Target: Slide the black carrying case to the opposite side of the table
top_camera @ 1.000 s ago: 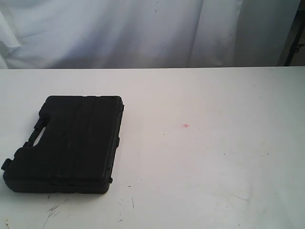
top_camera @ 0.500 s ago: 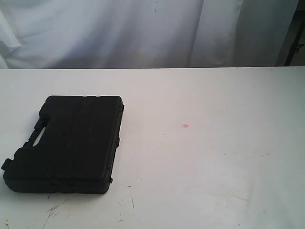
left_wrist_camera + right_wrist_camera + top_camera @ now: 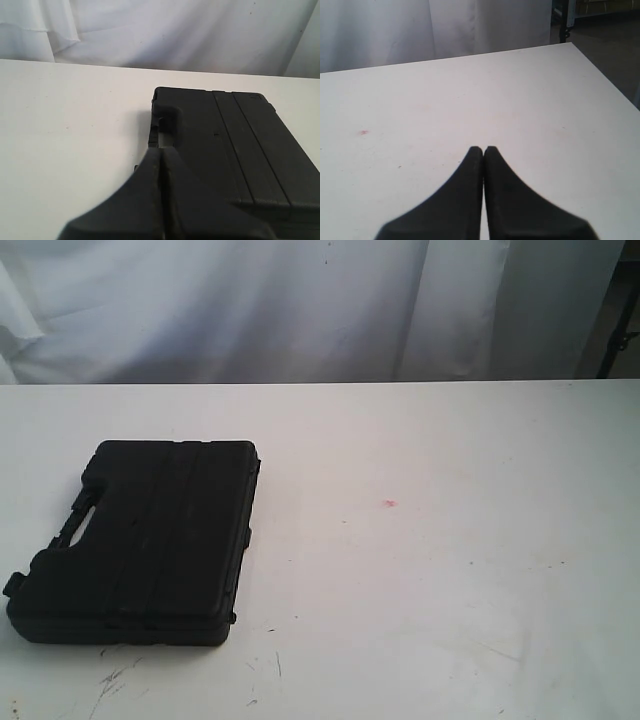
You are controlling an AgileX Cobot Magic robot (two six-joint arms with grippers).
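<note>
On the left part of the surface (image 3: 430,580) in the exterior view, the case (image 3: 140,540) lies flat and shut, near the front edge. Its handle (image 3: 78,524) cut-out is turned toward the left. Dark scuffs (image 3: 110,680) mark the white top just in front of it. A small red spot (image 3: 390,504) sits well apart to its right, about mid-surface. A white cloth (image 3: 300,300) hangs behind the far edge.

Through the left wrist camera I see the left end effector (image 3: 161,152) with both fingers pressed together and nothing between them. It points at the handle side of the case, and I cannot judge whether the tips touch it.

Through the right wrist camera, the right end effector (image 3: 483,150) is likewise closed and empty, with bare white surface beyond its tips and the red spot off to one side.
</note>
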